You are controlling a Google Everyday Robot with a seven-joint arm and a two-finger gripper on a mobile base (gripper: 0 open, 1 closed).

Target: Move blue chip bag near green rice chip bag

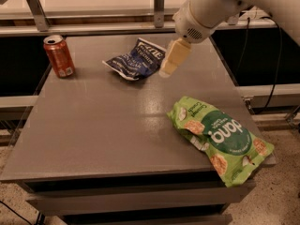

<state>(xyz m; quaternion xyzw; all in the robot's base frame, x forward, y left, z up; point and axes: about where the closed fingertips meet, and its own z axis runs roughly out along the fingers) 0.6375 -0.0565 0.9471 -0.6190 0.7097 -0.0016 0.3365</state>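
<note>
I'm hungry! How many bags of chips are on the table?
2. The blue chip bag lies at the back, beside the gripper; the green rice chip bag lies at the front right. None looks hidden.

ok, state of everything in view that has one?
blue chip bag: crumpled, lying on the far half of the table, not gripped
green rice chip bag: lying label up at the near right corner, overhanging the edge
soda can: upright, far left corner
gripper: empty, just right of the blue chip bag in the view
</note>
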